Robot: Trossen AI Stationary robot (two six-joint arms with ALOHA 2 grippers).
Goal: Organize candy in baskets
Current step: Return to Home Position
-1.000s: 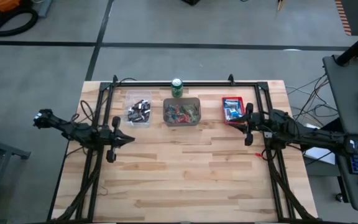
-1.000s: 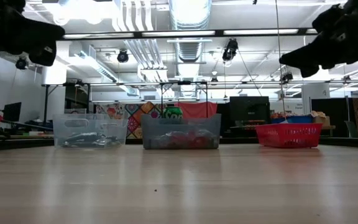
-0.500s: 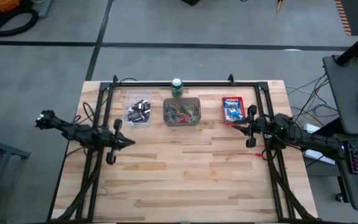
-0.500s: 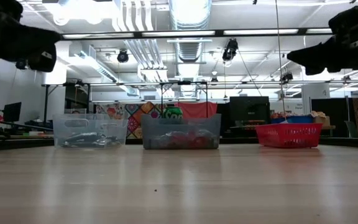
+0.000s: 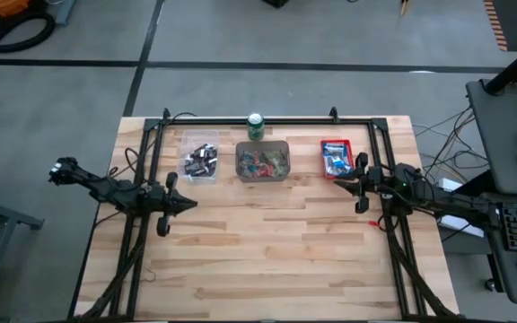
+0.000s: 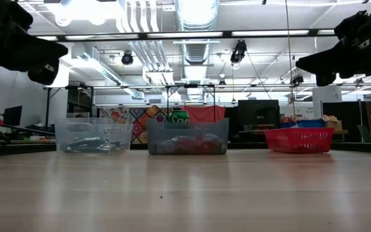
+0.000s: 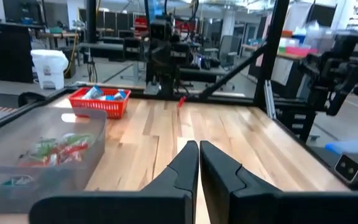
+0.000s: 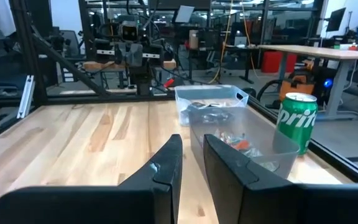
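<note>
Three baskets stand in a row at the table's far side. The clear one [image 5: 201,160] holds dark candy bars, the grey one [image 5: 262,161] small red and green pieces, and the red one [image 5: 336,158] blue-and-white bars. My left gripper [image 5: 190,203] hovers shut and empty, near-left of the clear basket, pointing toward the table's right. My right gripper [image 5: 337,179] hovers just near of the red basket and points toward the table's left. Its fingers [image 8: 169,155] stand a little apart and hold nothing. Both grippers are well above the table in the low view.
A green drink can [image 5: 256,126] stands behind the grey basket, against the black frame rail [image 5: 267,119] along the far edge. Black frame legs run down both sides of the table. Bare wood [image 5: 267,242] fills the middle and near part.
My right gripper has barely moved beside the red basket and still points toward the table's left. My left gripper has sunk a little. The baskets and candy have stayed put.
</note>
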